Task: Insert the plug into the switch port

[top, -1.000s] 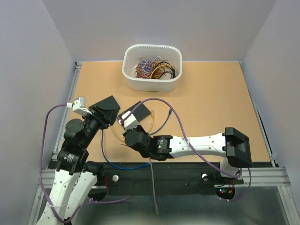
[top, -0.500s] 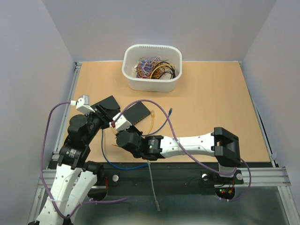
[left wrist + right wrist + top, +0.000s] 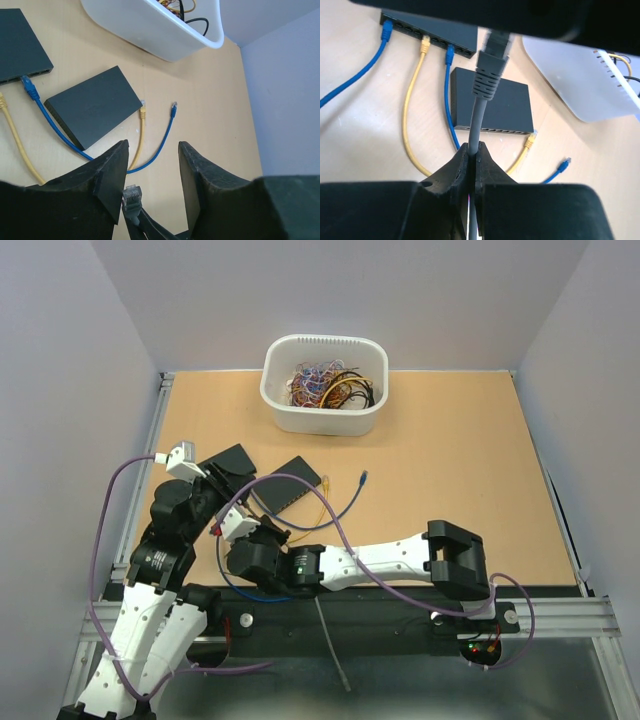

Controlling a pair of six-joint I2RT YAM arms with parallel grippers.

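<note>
Two switches lie left of desk centre: far switch (image 3: 430, 30) is cabled in blue and yellow, near switch (image 3: 492, 107) is to the right of it. The grey cable (image 3: 476, 115) is pinched tight by the right end effector (image 3: 472, 150). Its plug (image 3: 492, 50) is held above the desk toward the near-left corner, between the wide-spread left end effector (image 3: 150, 170) fingers.

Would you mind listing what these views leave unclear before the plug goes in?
Right wrist: the plug tip is lost behind a blurred dark shape along the top edge.
Left wrist: the far switch is cut off by the left edge; the near switch shows no ports on its dark side.
Top: the plug is hidden under the left arm and right arm; free ports are too small to tell.
</note>
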